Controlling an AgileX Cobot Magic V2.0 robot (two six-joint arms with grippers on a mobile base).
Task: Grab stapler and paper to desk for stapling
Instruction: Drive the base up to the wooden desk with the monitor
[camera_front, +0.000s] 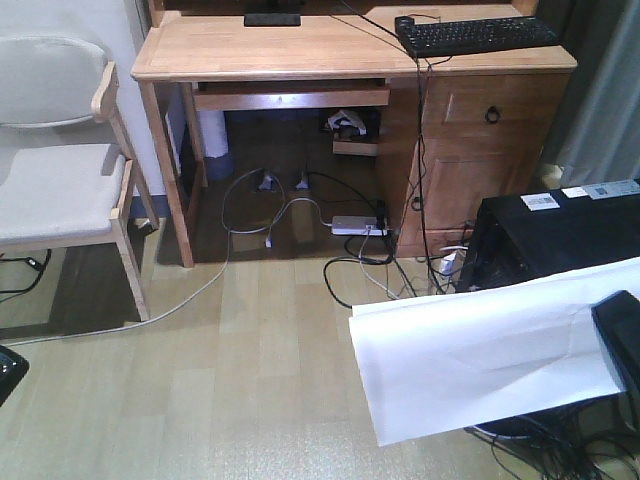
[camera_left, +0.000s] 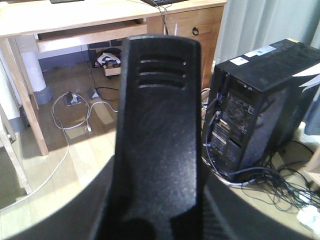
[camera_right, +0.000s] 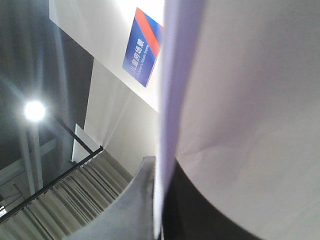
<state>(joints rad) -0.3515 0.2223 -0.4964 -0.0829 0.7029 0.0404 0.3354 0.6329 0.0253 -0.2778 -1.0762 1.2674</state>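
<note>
Now: neither item is on the desk (camera_front: 300, 50) — both are up in the arms. The right gripper (camera_front: 620, 340) is pinched on the right end of the paper (camera_front: 480, 350). The sheet hangs out leftward in the air, faintly creased, in front of the black computer tower (camera_front: 550, 230), well short of the desk. In the right wrist view the paper runs edge-on between a grey finger (camera_right: 132, 205) and a darker one. The left gripper (camera_left: 155, 225) is clamped on the stapler (camera_left: 157, 135), which stands upright above the floor — black, textured, three slots near its top (the fingers are mostly hidden behind it). A keyboard (camera_front: 475, 33) lies on the desk; a chair (camera_front: 55, 180) stands to its left.
</note>
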